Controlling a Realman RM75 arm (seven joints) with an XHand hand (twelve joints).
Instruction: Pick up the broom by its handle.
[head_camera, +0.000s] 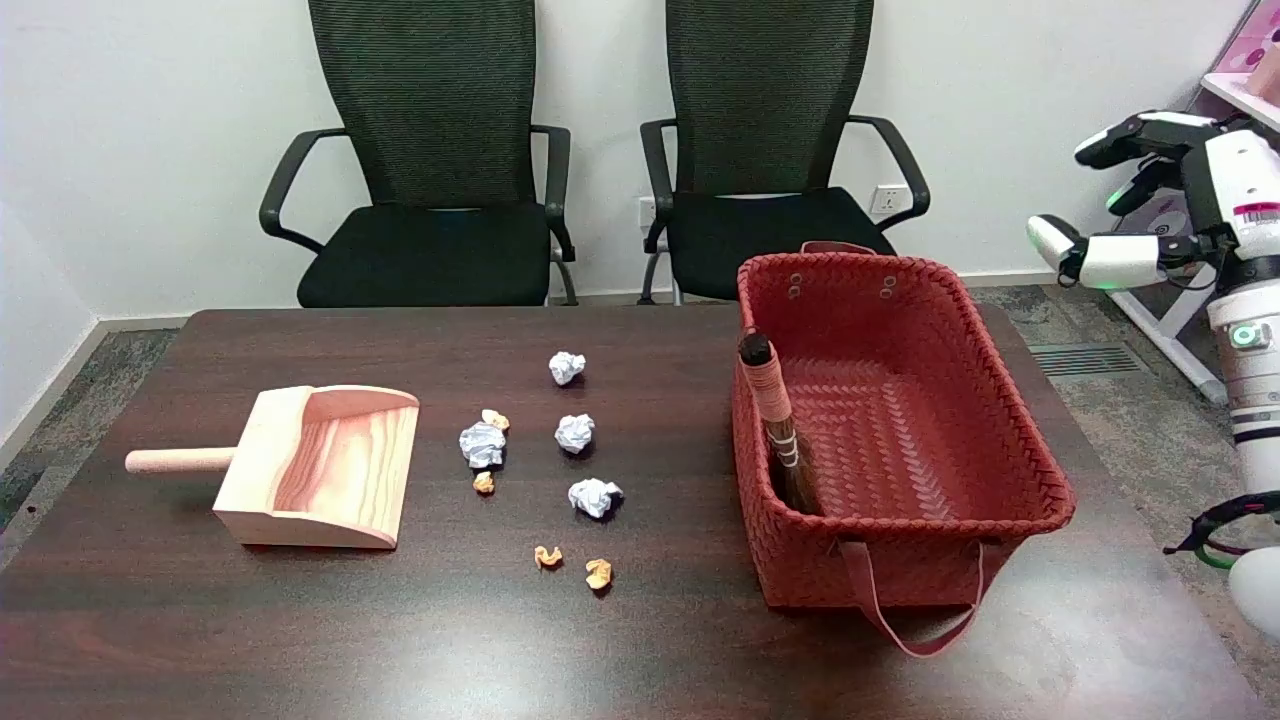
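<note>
The broom (778, 420) stands inside the red woven basket (1000, 400), leaning against its left wall. Its handle is wrapped in pinkish cord with a dark knob on top, and its brown bristles point down to the basket floor. My right hand (1140, 200) is raised in the air at the picture's right edge, well to the right of and above the basket. Its fingers are spread apart and hold nothing.
A wooden dustpan (320, 475) lies on the left of the dark table (640, 640). Several crumpled white paper balls (575, 433) and small orange scraps (598, 573) are scattered mid-table. Two black office chairs (440, 170) stand behind the table.
</note>
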